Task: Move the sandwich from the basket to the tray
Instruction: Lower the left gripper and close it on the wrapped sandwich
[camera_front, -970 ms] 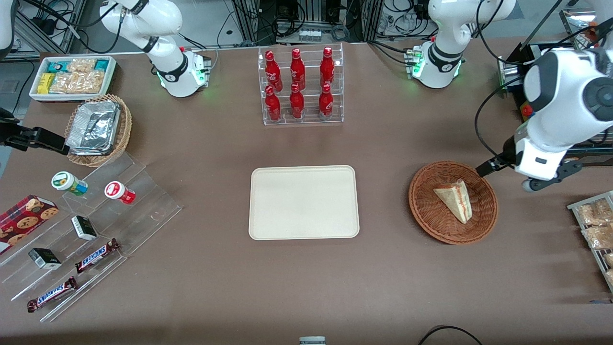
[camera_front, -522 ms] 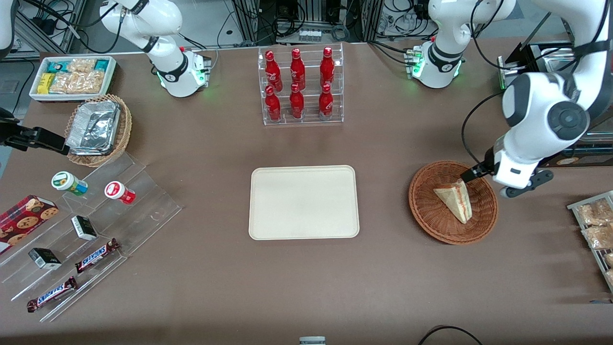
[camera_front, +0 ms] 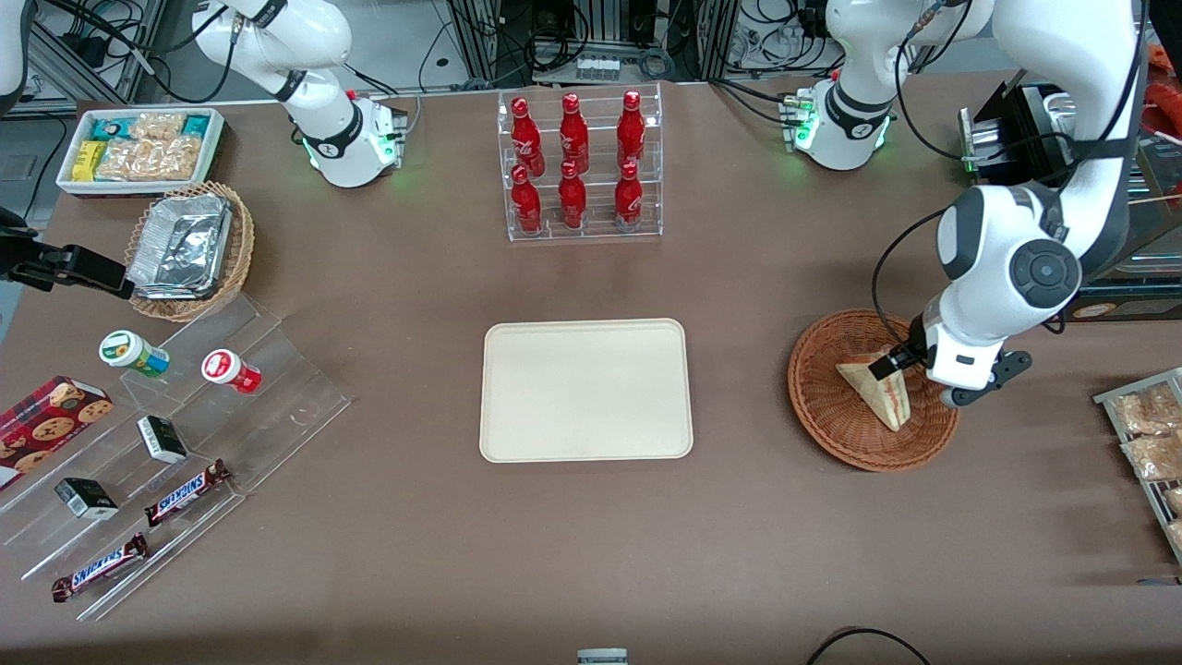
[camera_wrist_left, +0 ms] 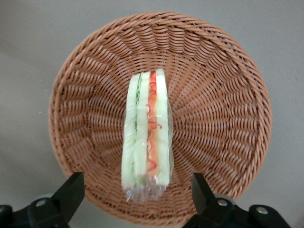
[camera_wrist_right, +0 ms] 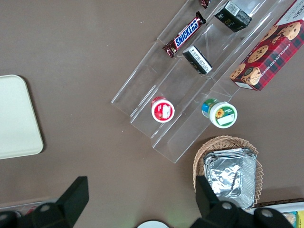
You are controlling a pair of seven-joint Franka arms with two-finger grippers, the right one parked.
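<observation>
The sandwich (camera_front: 875, 388), a pale wrapped wedge with red and green filling, lies in the round reddish-brown basket (camera_front: 813, 406) toward the working arm's end of the table. My gripper (camera_front: 900, 368) hangs open over the basket, above the sandwich's end that is farther from the front camera. In the left wrist view the sandwich (camera_wrist_left: 147, 128) rests cut edge up in the basket (camera_wrist_left: 213, 95). The open gripper (camera_wrist_left: 137, 192) has one finger to either side of the sandwich's wrapped end, touching neither. The cream tray (camera_front: 585, 390) sits bare mid-table, beside the basket.
A clear rack of red bottles (camera_front: 580, 166) stands farther from the front camera than the tray. Bagged snacks (camera_front: 1150, 434) lie at the working arm's table edge. A stepped acrylic shelf (camera_front: 175, 434) with snacks and a wicker basket of foil trays (camera_front: 189, 245) sit toward the parked arm's end.
My gripper has come down over the basket and the sandwich, staying open. The sandwich, basket and tray have not moved.
</observation>
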